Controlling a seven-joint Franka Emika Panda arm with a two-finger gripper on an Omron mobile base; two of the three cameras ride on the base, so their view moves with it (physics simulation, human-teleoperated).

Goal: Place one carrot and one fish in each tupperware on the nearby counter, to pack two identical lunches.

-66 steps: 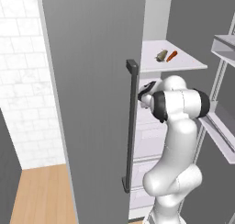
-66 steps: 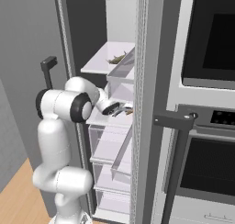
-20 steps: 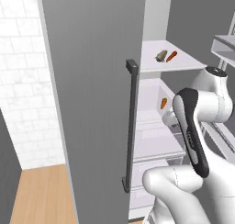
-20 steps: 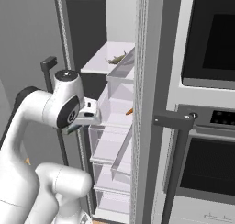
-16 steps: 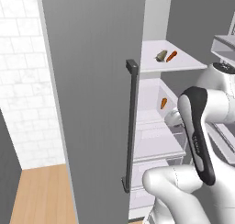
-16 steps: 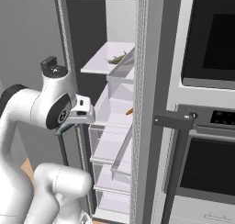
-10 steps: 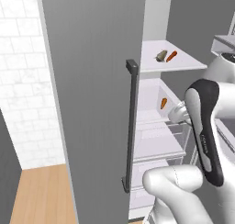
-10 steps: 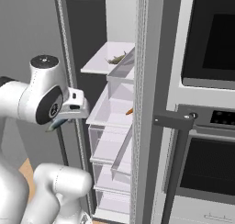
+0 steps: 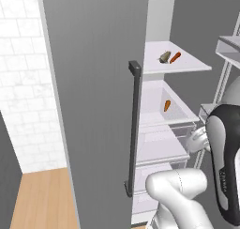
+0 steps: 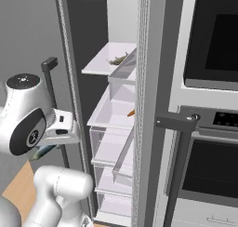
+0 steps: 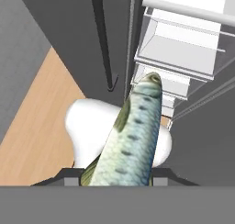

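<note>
Held: as the arm swings clear of the fridge, the gripper clamps a fish lengthwise, its head projecting ahead.
Left behind: carrot, well beyond gripper, in drawer.
Why: fish is bound for a tupperware.

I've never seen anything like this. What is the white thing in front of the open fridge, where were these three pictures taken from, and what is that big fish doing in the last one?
The white thing is a robot arm in a computer-drawn kitchen. Two cameras ride on its base, behind it to its left and right, and look over it into an open fridge. The third camera sits on the robot's hand and looks along its gripper, which explains the odd tilt.

In the left base view, the top shelf carries a fish and a carrot, side by side. A second carrot lies in the drawer below. The right base view shows the same fridge from the other side, next to an oven.

The big fish in the hand view is held in the gripper and looks huge because it is right before the lens.
</note>
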